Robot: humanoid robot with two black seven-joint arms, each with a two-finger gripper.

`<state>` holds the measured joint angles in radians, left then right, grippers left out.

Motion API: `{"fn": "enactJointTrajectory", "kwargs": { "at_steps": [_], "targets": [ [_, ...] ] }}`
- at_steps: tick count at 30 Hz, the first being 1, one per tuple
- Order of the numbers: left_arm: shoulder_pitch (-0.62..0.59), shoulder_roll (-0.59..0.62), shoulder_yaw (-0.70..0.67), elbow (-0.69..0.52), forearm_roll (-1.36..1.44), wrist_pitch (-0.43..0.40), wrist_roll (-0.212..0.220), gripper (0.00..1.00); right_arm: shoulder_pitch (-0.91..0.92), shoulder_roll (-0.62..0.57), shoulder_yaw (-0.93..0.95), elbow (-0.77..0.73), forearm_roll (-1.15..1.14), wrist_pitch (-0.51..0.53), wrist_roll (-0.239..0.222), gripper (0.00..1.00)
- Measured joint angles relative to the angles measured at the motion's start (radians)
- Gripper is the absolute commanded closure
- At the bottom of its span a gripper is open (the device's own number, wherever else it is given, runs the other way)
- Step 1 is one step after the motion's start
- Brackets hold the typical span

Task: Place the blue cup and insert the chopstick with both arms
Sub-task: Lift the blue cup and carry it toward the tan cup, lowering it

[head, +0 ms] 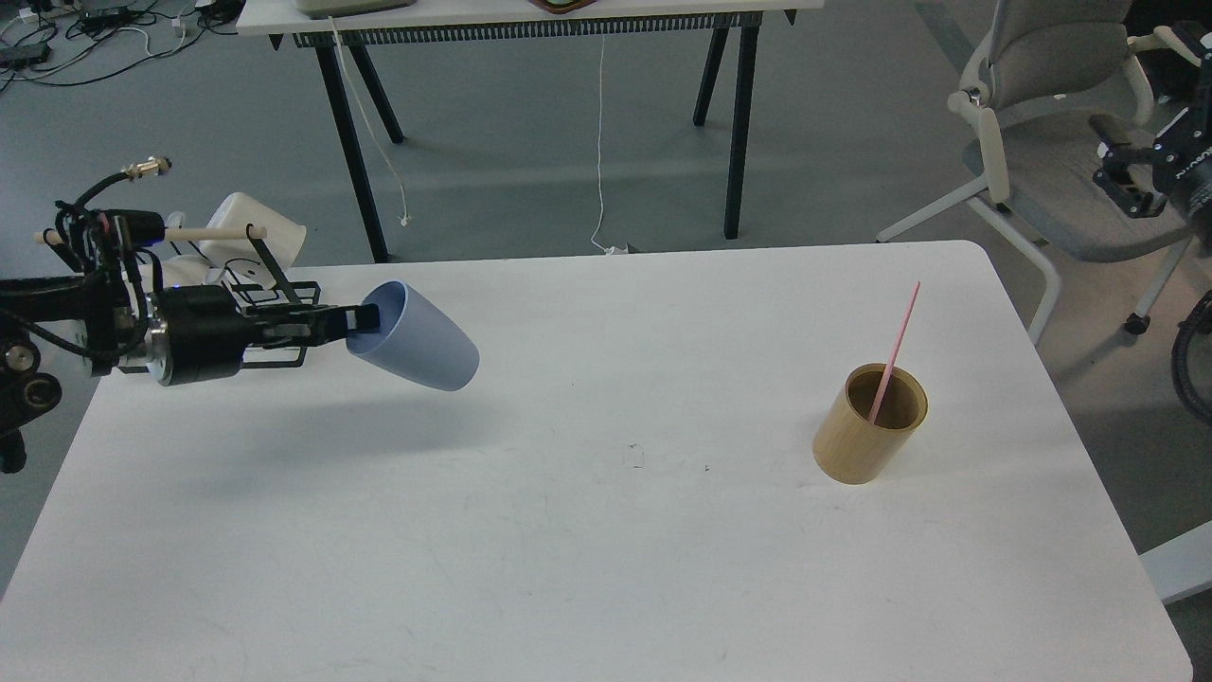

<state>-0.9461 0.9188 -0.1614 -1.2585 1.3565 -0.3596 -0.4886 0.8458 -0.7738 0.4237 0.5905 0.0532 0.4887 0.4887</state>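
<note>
At the far left, the left end effector (365,319) is closed on the rim of the blue cup (417,338), one finger inside the mouth and one outside. The cup hangs on its side above the desk (568,530), base pointing right and slightly down, its shadow falling well below it. The rim pinch probably suits a thin wall, and it leaves the base free to be tipped upright and set down. Behind the arm, a white mug (256,237) hangs by a pale wooden rod (213,233) off the desk's back corner.

The middle of the desk is bare, a likely landing spot for the cup.

Further right, a tan wooden-looking cylinder (869,423) stands upright on the desk, and the chopstick (896,349) leans inside it, its upper end tilted up and to the right. Standing clear of the rim this way, it offers a free length to pinch.

At the right edge, over a grey chair (1051,142), the right end effector (1127,185) waits well apart from the chopstick; its fingers are open. Lettering on its body is too small to read.
</note>
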Motion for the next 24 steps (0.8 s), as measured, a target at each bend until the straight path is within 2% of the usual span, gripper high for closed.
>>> {"fn": "enactJointTrajectory", "kwargs": {
  "at_steps": [5,10,13,17,24],
  "targets": [
    [-0.112,-0.162,0.061,0.063,0.009,-0.017,0.000,1.00,-0.033,-0.038,0.037,-0.045,0.032,0.000,0.000,0.00],
    [-0.231,-0.400,0.248,0.260,0.027,-0.008,0.000,1.00,-0.048,-0.045,0.041,-0.055,0.051,0.000,0.000,0.00],
    [-0.261,-0.517,0.322,0.370,0.072,-0.005,0.000,1.00,-0.051,-0.045,0.039,-0.055,0.053,0.000,0.000,0.00],
    [-0.266,-0.602,0.345,0.425,0.175,-0.004,0.000,1.00,-0.068,-0.040,0.026,-0.058,0.045,0.000,0.000,0.00],
    [-0.259,-0.654,0.346,0.455,0.304,-0.003,0.000,1.00,-0.098,-0.034,0.024,-0.070,0.042,0.000,0.000,0.00]
  ]
}}
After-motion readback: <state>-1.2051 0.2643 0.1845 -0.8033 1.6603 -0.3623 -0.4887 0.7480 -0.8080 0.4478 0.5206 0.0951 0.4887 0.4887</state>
